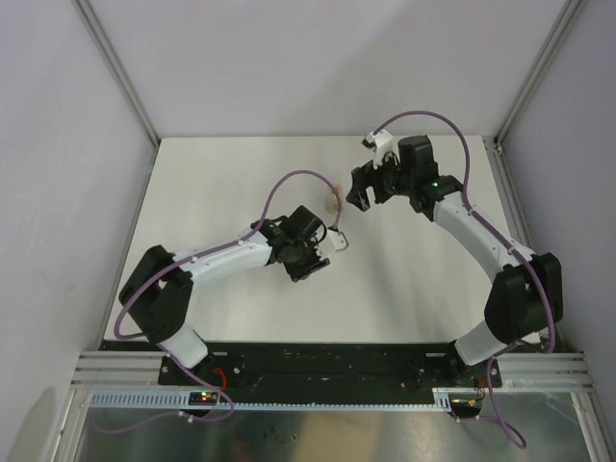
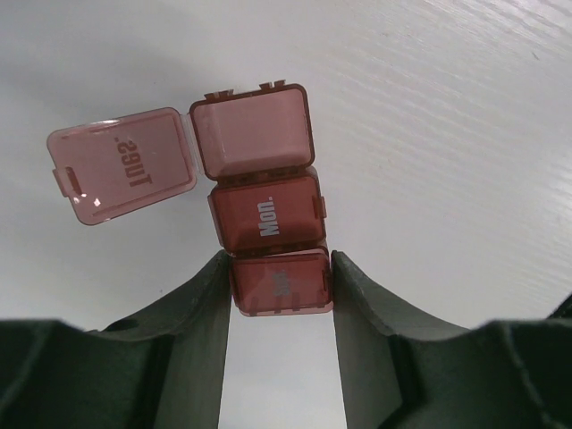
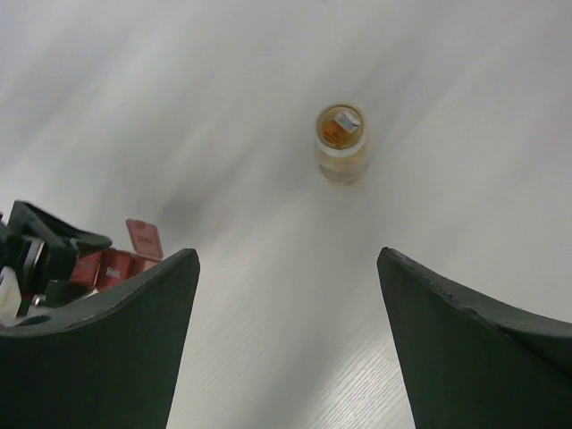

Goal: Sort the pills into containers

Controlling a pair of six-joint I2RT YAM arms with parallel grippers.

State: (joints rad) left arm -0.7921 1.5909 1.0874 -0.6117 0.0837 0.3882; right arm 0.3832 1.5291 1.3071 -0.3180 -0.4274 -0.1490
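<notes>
1. Left gripper (image 2: 279,264) is clamped on the near end compartment of the containers (image 2: 268,219), a dark red see-through strip of three little square boxes, with one finger on each side wall.
2. Right gripper (image 3: 286,259) is spread wide with nothing in it, pointing at the vial (image 3: 341,156).
3. The strip looks light, stiff, thin-walled and glossy. It's only held by one end, so I'd guess it can pivot or slide out if bumped.
4. The far compartment is open, with its lid (image 2: 121,165) flopped flat to the side on a thin hinge. I see no pills in it. The other two are closed.
5. The pills (image 3: 334,132) show as an orange-tan mass inside the small clear vial, which stands upright out in the middle of the table (image 1: 221,183), away from its edges.
6. They're way too tiny to pinch – pouring looks like the only sane option.
7. The vial is round, smooth, probably light and tippy. I'd grab it squarely around the body, not the rim.
</notes>
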